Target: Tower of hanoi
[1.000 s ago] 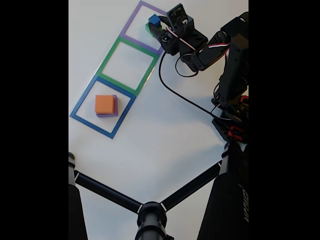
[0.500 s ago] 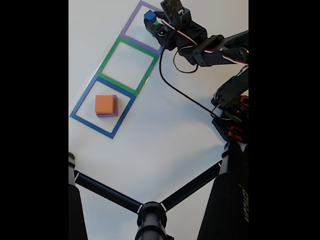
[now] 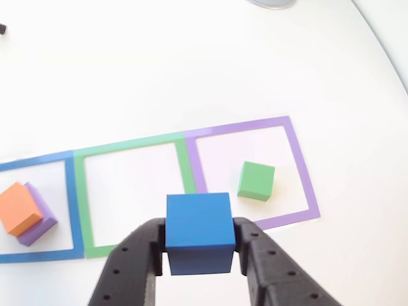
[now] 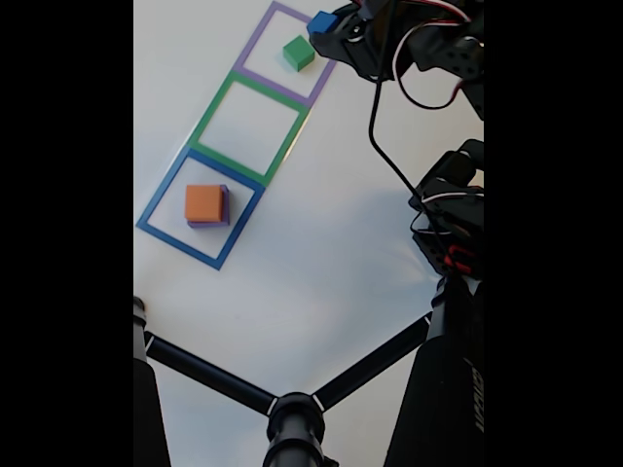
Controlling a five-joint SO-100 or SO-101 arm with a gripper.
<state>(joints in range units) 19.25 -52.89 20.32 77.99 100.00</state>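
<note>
One blue cube (image 3: 198, 231) is up now, pinched in the gripper (image 3: 199, 252), lifted off the green cube (image 3: 256, 180) (next square awaits).

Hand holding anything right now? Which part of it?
Yes: the hand is shut on the blue cube, one finger on each of two opposite side faces, lifted above the table near the purple square.

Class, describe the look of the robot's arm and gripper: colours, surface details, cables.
The gripper is matte black plastic; its fingers are dotted with small round holes. In the fixed view the arm is black too, with red-and-white wires and a black cable looping down.
</note>
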